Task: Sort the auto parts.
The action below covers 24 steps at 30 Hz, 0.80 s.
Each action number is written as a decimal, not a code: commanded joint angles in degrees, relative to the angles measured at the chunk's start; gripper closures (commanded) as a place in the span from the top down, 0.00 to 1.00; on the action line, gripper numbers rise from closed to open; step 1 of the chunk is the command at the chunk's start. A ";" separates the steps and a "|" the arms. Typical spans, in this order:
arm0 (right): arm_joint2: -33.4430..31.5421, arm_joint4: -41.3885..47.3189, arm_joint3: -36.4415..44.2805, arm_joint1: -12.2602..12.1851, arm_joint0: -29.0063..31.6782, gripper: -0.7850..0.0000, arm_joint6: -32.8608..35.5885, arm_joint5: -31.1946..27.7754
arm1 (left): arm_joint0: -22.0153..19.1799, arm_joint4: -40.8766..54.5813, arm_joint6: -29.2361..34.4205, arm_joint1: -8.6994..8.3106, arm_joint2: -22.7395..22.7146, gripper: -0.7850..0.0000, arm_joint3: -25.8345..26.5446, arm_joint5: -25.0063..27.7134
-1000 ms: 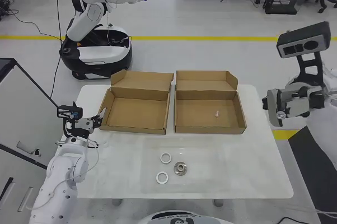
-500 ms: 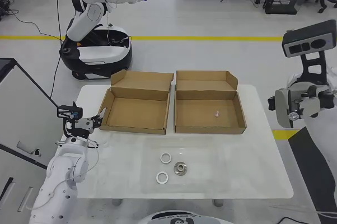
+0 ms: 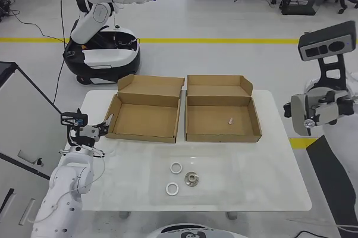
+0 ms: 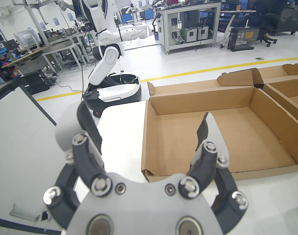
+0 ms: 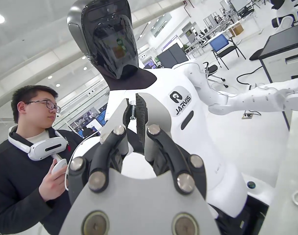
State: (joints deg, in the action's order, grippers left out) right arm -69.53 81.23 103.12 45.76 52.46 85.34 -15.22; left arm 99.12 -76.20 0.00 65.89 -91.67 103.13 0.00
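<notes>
Worryingly, right gripper (image 5: 133, 100) pinched a small screw (image 5: 132, 111) nearly shut beyond the table (image 3: 256, 172), so any slip would drop it floorward; left gripper (image 4: 144, 111) gaped empty.

The right arm (image 3: 316, 112), off the counter's (image 3: 274, 178) right edge with its tool (image 5: 131, 106) pinching a small screw (image 5: 132, 111), swung farther out from the counter over the first half second. It then eased back a touch toward it. It now sits between those two earlier spots, nearer the outer one.
</notes>
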 commanded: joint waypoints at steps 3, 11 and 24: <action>0.29 -2.84 -0.25 0.48 -1.03 0.00 -1.66 1.69 | 0.00 0.00 0.00 0.00 0.00 1.00 0.00 0.00; 1.69 -9.69 -2.07 1.46 -3.02 0.00 -4.88 4.58 | 0.00 0.00 0.00 0.00 0.00 1.00 0.00 0.00; 1.22 -15.29 -2.07 2.31 -1.66 0.00 -9.08 7.67 | 0.00 0.00 0.00 0.00 0.00 1.00 0.00 0.00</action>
State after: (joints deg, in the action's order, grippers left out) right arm -68.25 65.36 101.04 47.99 50.60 76.42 -7.61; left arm 99.12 -76.20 0.00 65.89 -91.67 103.13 0.00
